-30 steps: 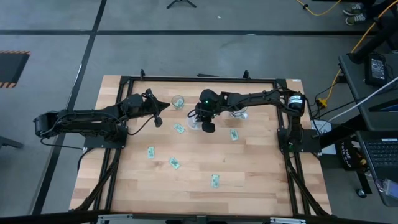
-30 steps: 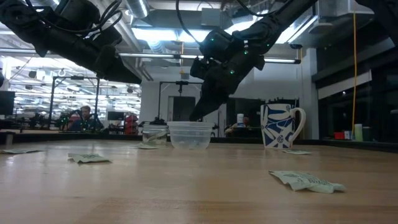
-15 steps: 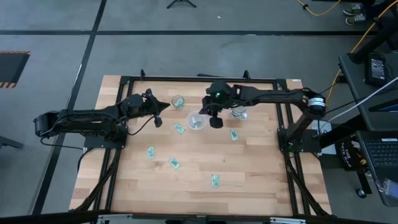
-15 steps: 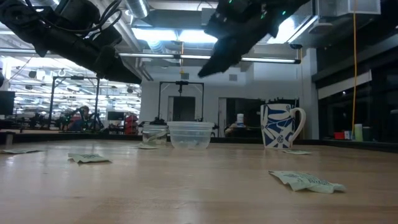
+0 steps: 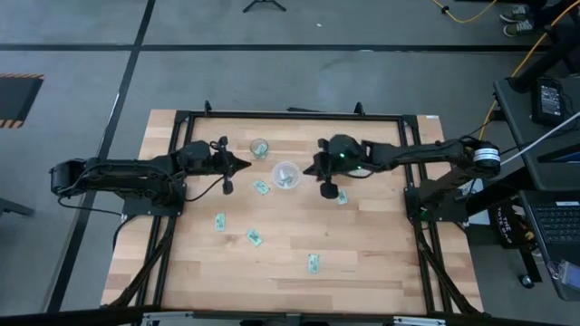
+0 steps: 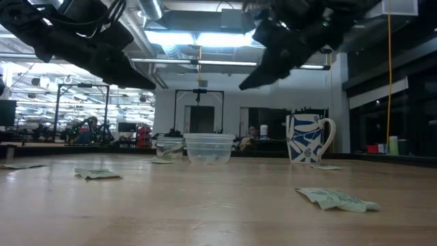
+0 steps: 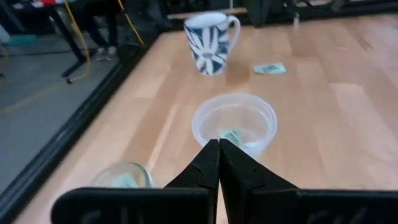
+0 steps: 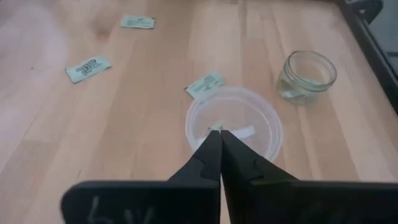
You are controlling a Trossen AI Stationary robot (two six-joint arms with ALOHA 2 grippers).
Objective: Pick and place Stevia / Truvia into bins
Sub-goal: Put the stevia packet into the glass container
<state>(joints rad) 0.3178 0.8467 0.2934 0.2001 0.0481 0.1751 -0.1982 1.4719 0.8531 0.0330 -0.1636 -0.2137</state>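
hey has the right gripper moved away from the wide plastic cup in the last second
Yes. In the high view the right gripper has pulled back toward its own side: a second ago it was over the wide cup, and now it sits beside it, nearer the mug.

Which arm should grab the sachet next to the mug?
Right, probably. The right gripper hangs shut and empty just beside the mug, with that sachet lying on its side of the table. The left gripper, also shut, sits across the wide cup, farther off.

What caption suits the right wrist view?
Shut right hand above a wide translucent whitish cup holding a sachet, small clear glass jar nearby.
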